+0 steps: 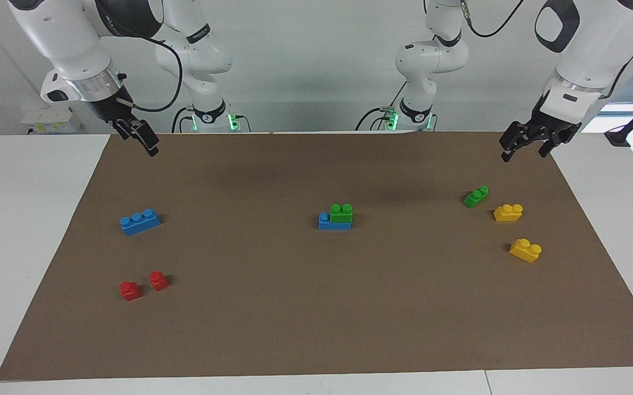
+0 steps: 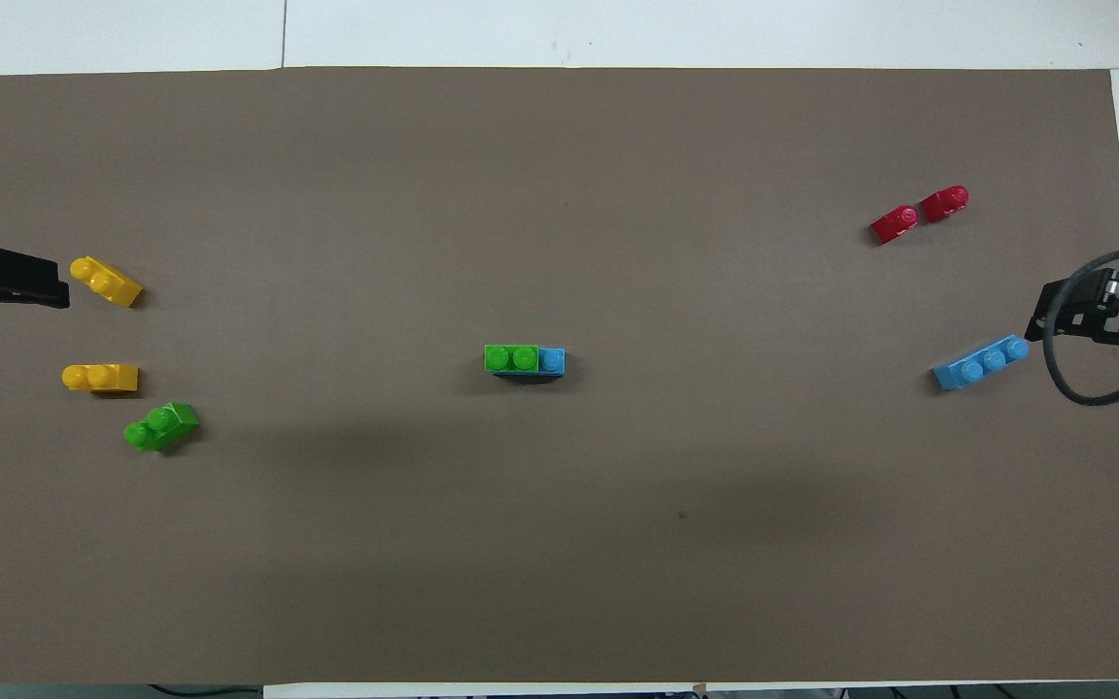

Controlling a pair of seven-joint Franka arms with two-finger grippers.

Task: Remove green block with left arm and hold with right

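Observation:
The green block (image 1: 341,212) is a chunky two-stud brick. It sits on top of a blue brick (image 1: 326,222) in the middle of the brown mat, covering all but one blue stud; the overhead view shows the green block (image 2: 510,358) on the blue brick (image 2: 551,361) too. My left gripper (image 1: 524,153) hangs open and empty in the air at the left arm's end of the mat, and shows in the overhead view as the left gripper (image 2: 35,284) close to a yellow brick. My right gripper (image 1: 149,144) hangs open and empty at the right arm's end, over the mat's edge (image 2: 1054,320).
A slimmer green brick (image 1: 476,196) and two yellow bricks (image 1: 508,212) (image 1: 525,250) lie at the left arm's end. A long blue brick (image 1: 140,221) and two small red bricks (image 1: 130,291) (image 1: 158,280) lie at the right arm's end. White table (image 1: 31,230) surrounds the mat.

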